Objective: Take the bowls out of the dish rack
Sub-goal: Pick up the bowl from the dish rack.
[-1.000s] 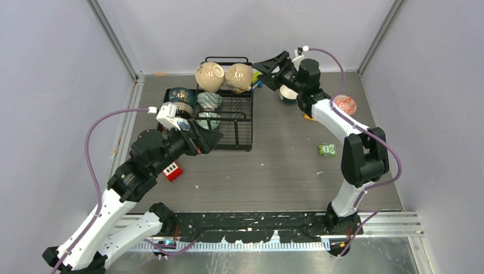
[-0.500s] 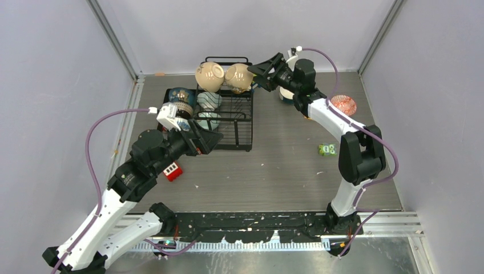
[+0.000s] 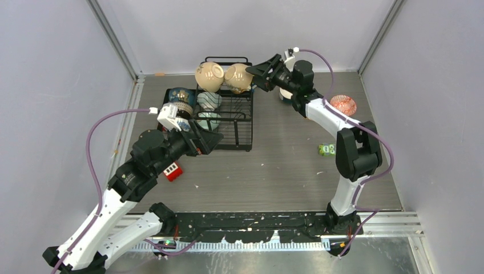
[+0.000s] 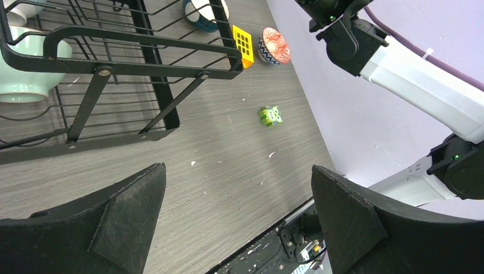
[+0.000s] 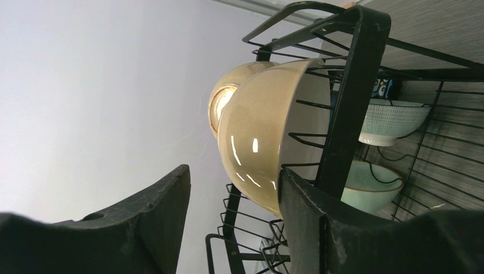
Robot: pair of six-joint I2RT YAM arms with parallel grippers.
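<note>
Reaching farther left than a second ago, the right gripper [image 3: 254, 73] is closing its fingers beside the nearer cream bowl [image 3: 239, 77] on the dish rack's [image 3: 242, 137] raised back. The left gripper [image 3: 216, 138] hangs open at the rack's front. A red-patterned bowl [image 3: 344, 105] and a teal bowl [image 4: 202, 14] sit on the table [image 3: 285, 171]. Seven bowls seemingly remain racked.

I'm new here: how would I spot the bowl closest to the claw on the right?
Find the big black wire dish rack towards the back of the table. On its raised rear section, two glossy cream bowls stand on edge, side by side. You want the right-hand cream bowl, just beside the open right claw; the lower bowls in the rack are pale green or patterned instead.
</note>
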